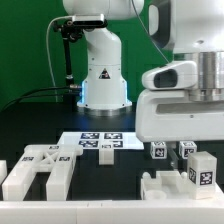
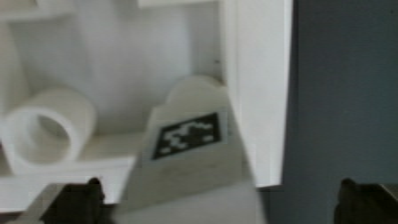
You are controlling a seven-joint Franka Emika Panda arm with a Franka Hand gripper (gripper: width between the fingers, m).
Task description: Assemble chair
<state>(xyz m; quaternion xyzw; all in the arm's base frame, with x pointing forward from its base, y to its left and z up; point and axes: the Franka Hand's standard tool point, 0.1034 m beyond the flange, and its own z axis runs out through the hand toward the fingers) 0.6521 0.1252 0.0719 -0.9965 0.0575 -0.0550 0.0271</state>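
In the wrist view my gripper is open, with its dark fingertips far apart. Between and below them lies a white wedge-like chair part with a square tag. Beside it are a white ring-shaped opening and a long white slab edge. In the exterior view the arm's white hand hangs low over the chair parts at the right. A tagged bar and two small tagged cubes stand there. One finger shows between the two small cubes in that view.
The marker board lies in the middle of the black table. A large white chair part lies at the exterior view's left front. The robot base stands behind, with a black post beside it.
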